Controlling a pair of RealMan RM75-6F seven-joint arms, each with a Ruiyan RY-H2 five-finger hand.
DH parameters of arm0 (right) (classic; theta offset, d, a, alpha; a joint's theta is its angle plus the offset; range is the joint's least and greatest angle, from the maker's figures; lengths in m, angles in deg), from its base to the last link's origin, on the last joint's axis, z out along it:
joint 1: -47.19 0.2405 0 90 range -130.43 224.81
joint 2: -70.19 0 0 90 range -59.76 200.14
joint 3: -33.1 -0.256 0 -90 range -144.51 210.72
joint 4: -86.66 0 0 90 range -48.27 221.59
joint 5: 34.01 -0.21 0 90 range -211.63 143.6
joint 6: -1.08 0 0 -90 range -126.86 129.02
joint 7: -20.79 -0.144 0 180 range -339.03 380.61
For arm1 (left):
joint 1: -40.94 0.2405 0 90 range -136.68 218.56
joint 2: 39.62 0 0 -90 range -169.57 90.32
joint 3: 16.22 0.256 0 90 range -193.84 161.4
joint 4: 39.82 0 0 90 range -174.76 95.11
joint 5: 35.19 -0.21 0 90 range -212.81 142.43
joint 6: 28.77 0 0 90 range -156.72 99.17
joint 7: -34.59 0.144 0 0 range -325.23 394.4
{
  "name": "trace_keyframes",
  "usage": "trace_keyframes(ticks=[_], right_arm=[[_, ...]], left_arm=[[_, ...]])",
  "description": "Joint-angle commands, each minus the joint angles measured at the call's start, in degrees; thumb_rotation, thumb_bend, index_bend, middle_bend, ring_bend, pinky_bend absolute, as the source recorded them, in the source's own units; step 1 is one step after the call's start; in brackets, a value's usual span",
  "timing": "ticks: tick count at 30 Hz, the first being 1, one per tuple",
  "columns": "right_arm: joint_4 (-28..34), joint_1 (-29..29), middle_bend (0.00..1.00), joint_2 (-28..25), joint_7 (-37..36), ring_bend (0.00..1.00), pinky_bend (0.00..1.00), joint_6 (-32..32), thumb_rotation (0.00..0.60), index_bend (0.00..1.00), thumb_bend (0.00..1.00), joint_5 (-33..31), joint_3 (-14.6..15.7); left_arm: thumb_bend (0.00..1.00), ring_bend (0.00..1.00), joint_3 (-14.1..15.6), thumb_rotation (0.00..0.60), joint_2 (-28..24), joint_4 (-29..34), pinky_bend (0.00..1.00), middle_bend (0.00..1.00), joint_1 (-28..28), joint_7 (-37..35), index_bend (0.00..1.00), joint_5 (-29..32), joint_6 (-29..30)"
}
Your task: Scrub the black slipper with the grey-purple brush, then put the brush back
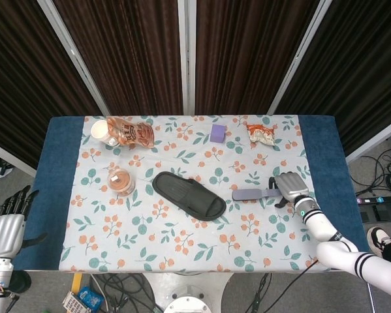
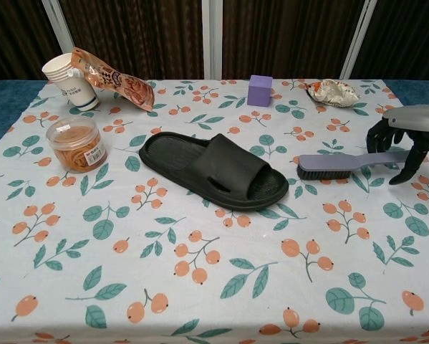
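Pickup step: my right robot hand sits spread over the brush handle, nothing gripped; next I close on it.

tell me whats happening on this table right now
The right hand is poised over the handle end of the grey-purple brush, fingers spread around it, no grip evident yet. The black slipper lies untouched mid-table. The left hand waits open off the table's edge.
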Motion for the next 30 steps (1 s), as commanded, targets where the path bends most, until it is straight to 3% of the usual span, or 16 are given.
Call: trace_keyframes(ticks=[1,6,18,24,30], right_arm=[[-0.6,0.6,0.47,0.5,-0.4,0.32,0.29,-1.2,0.600,0.46,0.01,-1.0,0.5],[-0.5,1.3,0.51,0.7,-2.5,0.38,0.36,-2.6,0.600,0.50,0.01,-1.7,0.5],[-0.9,3.7,0.64,-0.9,-10.0,0.62,0.73,-9.0,0.600,0.65,0.03,-3.4,-0.7],[-0.5,5.2,0.72,-0.9,-8.4,0.73,0.85,-7.8,0.600,0.76,0.05,-4.2,0.5],[0.4,6.8,0.77,-0.2,-4.3,0.80,0.94,-5.9,0.600,0.90,0.18,-7.3,3.0]], left_arm=[[0.13,0.07,0.1,0.600,0.1,-0.2,0.12,0.10,0.1,-0.2,0.14,0.1,0.0],[0.13,0.07,0.1,0.600,0.2,-0.6,0.12,0.10,0.4,-0.5,0.14,0.3,0.3],[0.13,0.07,0.0,0.600,0.5,-1.1,0.12,0.10,0.7,-0.9,0.14,0.3,0.8],[0.13,0.07,-0.2,0.600,0.8,-1.2,0.12,0.10,0.7,-1.3,0.14,0.7,0.7],[0.13,0.07,-0.5,0.600,1.2,-1.8,0.12,0.10,0.5,-2.0,0.14,0.8,0.5]])
